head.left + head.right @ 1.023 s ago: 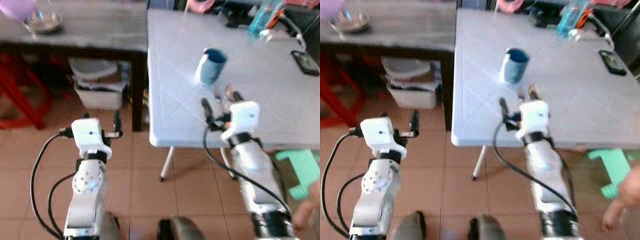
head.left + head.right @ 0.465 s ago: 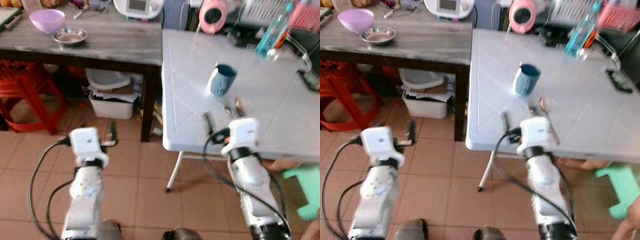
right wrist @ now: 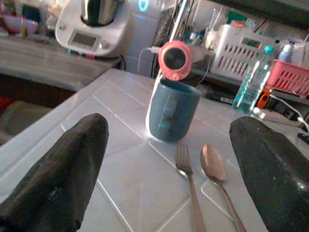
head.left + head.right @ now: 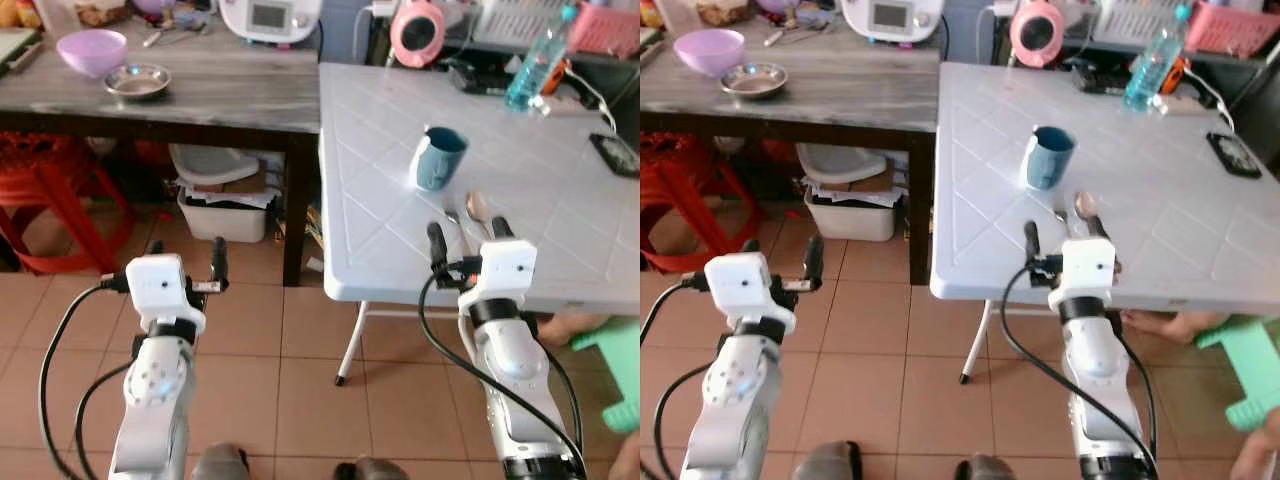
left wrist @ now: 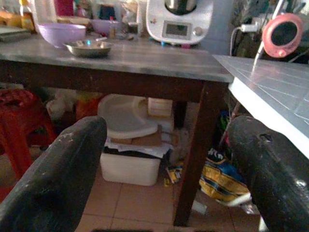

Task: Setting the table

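A blue mug point(image 4: 437, 158) stands upright on the white table point(image 4: 380, 110). On the near side of the mug, a fork point(image 3: 189, 183) and a spoon point(image 3: 214, 166) lie side by side. My right gripper point(image 4: 468, 235) hovers open at the table's near edge, just short of the cutlery and pointing at the mug, with nothing between its fingers. My left gripper point(image 4: 187, 250) is open and empty over the tiled floor, left of the table, facing the space under the wooden side table.
A wooden side table point(image 4: 230, 95) on the left carries a purple bowl point(image 4: 92, 50), a metal dish point(image 4: 138, 80) and an appliance point(image 4: 270, 17). A white bin point(image 4: 228, 200) and a red stool point(image 4: 50, 200) stand beneath. A bottle point(image 4: 528, 70) and a phone point(image 4: 615, 155) sit far right. A green stool point(image 4: 620, 370) stands at the right.
The whole picture has shifted and sharpened as the camera moved, showing more of the side table. The right gripper now sits a little nearer the table's front edge.
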Tool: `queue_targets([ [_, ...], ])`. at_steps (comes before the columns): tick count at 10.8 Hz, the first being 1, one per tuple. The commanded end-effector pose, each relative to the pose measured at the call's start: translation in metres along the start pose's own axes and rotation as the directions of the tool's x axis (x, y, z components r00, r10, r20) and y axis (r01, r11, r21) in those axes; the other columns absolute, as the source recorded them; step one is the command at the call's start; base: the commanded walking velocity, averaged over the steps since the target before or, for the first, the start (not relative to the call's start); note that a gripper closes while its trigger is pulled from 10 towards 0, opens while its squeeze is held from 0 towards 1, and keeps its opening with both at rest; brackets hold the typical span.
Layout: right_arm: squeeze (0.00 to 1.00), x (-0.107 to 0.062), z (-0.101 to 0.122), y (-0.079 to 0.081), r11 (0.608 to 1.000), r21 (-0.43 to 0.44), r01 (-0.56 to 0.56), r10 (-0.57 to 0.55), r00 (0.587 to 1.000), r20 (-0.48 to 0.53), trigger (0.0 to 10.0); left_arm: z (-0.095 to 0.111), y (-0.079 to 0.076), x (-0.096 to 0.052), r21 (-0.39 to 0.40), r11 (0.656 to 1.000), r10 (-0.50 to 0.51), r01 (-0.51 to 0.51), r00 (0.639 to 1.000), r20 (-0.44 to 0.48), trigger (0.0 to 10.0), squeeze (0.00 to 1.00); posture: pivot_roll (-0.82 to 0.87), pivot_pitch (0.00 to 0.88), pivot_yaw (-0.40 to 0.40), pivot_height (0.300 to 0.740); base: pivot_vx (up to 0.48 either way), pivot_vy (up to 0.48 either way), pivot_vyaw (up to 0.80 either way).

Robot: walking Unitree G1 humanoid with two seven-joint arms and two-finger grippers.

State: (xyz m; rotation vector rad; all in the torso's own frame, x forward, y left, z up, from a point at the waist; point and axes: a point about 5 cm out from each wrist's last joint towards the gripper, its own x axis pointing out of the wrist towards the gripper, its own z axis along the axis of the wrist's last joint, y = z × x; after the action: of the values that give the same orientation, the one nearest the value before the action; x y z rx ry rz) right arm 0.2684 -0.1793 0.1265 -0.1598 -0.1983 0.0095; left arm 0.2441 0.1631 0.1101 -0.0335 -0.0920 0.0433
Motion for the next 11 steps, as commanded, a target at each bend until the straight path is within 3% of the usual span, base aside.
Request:
queue_targets([
  [1, 0.00, 0.001, 0.003, 0.002, 1.000, 0.014, -0.001, 0.001, 1.000, 0.002, 10.0, 0.002, -0.006, -0.001, -0.008, 0.999, -0.031, 0.031, 1.000, -0.001, 10.0, 0.00, 0.02, 0.129, -0.044, 0.740, 0.289, 0.000, 0.00],
  [6, 0.00, 0.009, 0.011, 0.006, 1.000, 0.011, -0.022, 0.022, 1.000, 0.016, 10.0, 0.016, -0.014, -0.001, -0.024, 0.996, -0.087, 0.087, 0.996, 0.000, 10.0, 0.00, 0.03, 0.208, -0.028, 0.740, 0.331, 0.000, 0.00],
  [9, 0.00, 0.010, 0.011, 0.007, 0.999, 0.016, -0.028, 0.028, 1.000, 0.005, 10.0, 0.018, -0.013, -0.002, -0.010, 0.997, -0.072, 0.072, 0.997, -0.012, 10.0, 0.00, 0.03, 0.224, -0.040, 0.740, 0.000, 0.000, -0.16],
  [11, 0.00, 0.009, 0.012, 0.009, 0.999, 0.021, -0.031, 0.031, 1.000, 0.007, 10.0, 0.021, -0.016, -0.003, -0.019, 0.996, -0.085, 0.085, 0.996, -0.003, 10.0, 0.00, 0.03, 0.232, -0.030, 0.740, 0.000, -0.403, -0.62],
])
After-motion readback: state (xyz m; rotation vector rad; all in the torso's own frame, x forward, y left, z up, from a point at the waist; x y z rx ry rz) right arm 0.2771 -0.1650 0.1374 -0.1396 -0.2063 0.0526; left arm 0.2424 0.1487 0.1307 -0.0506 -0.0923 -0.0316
